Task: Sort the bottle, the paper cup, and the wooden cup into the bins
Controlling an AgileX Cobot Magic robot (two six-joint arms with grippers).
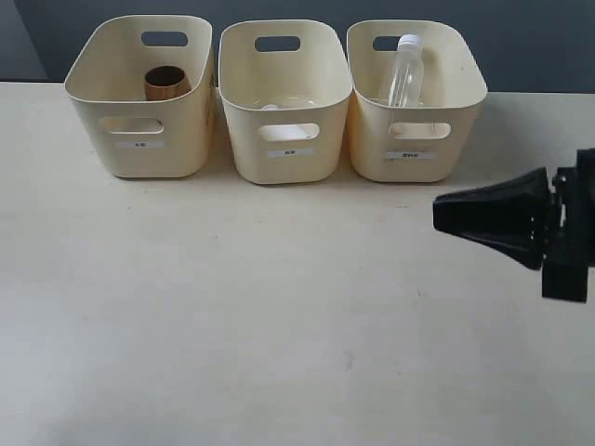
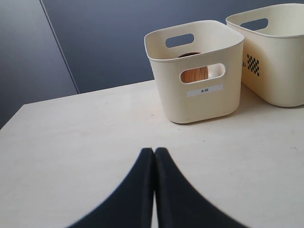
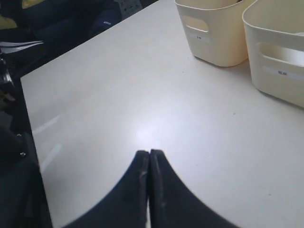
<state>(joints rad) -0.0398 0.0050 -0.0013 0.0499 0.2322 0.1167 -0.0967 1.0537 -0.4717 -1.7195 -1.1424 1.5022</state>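
Three cream bins stand in a row at the back. The left bin (image 1: 102,139) holds the brown wooden cup (image 1: 165,82), which also shows through the handle cutout as the wooden cup (image 2: 194,74). Low inside the middle bin (image 1: 246,149) lies a pale white shape, apparently the paper cup (image 1: 271,108). The clear bottle (image 1: 405,72) with its white cap leans in the right bin (image 1: 372,158). My right gripper (image 1: 437,216) is shut and empty, in front of the right bin above the table; it also shows as the right gripper (image 3: 149,153). My left gripper (image 2: 154,151) is shut and empty, out of the exterior view.
The pale tabletop (image 1: 232,307) stretches in front of the bins. A dark wall (image 2: 104,38) rises behind them. The table edge (image 3: 28,109) drops off toward dark clutter in the right wrist view. Two bins (image 3: 213,42) stand ahead of the right gripper.
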